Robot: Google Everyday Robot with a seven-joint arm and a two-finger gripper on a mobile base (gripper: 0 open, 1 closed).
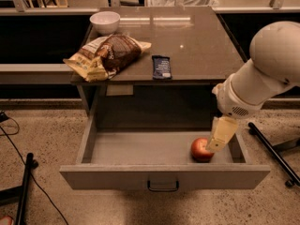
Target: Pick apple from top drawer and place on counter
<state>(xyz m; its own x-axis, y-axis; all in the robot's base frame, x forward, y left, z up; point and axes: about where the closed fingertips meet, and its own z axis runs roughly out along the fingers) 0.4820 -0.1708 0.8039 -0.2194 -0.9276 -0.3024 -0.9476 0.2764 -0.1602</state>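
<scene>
The apple (200,149), small and red-orange, lies in the front right part of the open top drawer (140,149), whose flat front carries a dark handle (162,186). My gripper (219,136) hangs from the white arm (262,74) down into the drawer's right side, just beside and above the apple's right edge; I cannot tell whether it touches it. The brown-grey counter (197,36) lies above the drawer.
On the counter stand a white bowl (105,21), a crumpled snack bag (107,55) and a dark wrapped bar (162,67), the first two on its left half, the bar at its middle. A black stand leg (272,149) lies on the speckled floor at right, and cables and a black pole (26,186) at left.
</scene>
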